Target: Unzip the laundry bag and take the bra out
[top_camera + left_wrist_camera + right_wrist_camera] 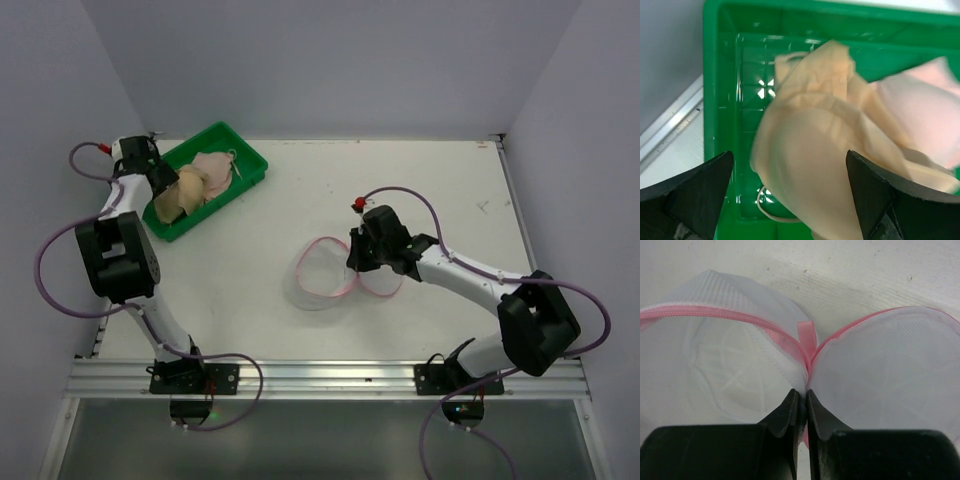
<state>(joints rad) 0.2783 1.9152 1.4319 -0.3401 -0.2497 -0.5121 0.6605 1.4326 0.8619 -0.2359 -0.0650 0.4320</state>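
Top external: the laundry bag (320, 272) is near the middle of the counter (450, 170). It is unzipped and held open as two rounded mesh halves joined at one seam. The bra (205, 172) is not in it. It sits bunched in the green tray (250, 165) at the far left corner, well apart from the bag.

Right jaws: pressed shut on the bag at the joint between its two halves. They sit just below a small pink loop (806, 335), where the pink zipper trim (715, 314) of both halves meets. Both halves look empty in the right wrist view. My reading is that the pinch holds the light pouch up and open so it cannot slide or fold over.

Left jaws: over the tray, spread wide, gripping nothing. The left wrist view shows beige cup fabric lying between and below them. I cannot tell whether it brushes either side. The wide stance over the tray reads as a drop-off, with the tray as the garment's destination.

Judgement: both parts of the task look done. What remains is for the left arm to lift away without catching loose fabric.
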